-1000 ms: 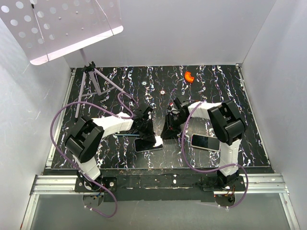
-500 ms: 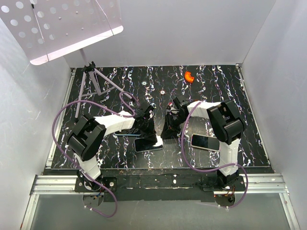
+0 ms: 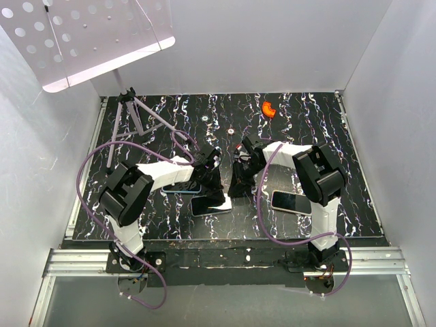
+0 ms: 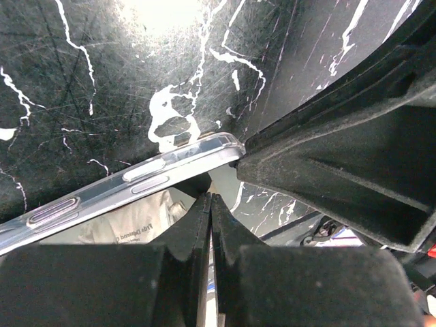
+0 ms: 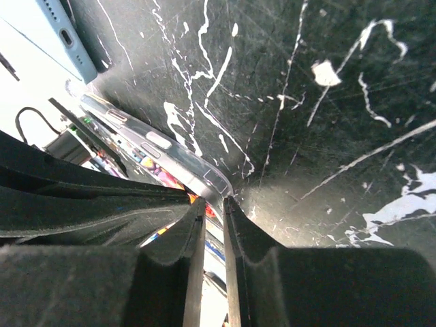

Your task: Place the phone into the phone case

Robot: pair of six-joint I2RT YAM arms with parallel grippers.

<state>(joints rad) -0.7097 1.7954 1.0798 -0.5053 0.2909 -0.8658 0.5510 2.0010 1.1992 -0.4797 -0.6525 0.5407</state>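
Phone case [image 4: 136,174] corner meets both tips: left gripper [image 4: 210,199] closed, right gripper [image 5: 214,204] nearly closed, hold unclear.

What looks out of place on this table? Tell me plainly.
The clear case lies flat on the table, caught between the left gripper and right gripper at mid-table. A phone lies flat beside them, not in it. A small orange thing sits alone near the far edge.
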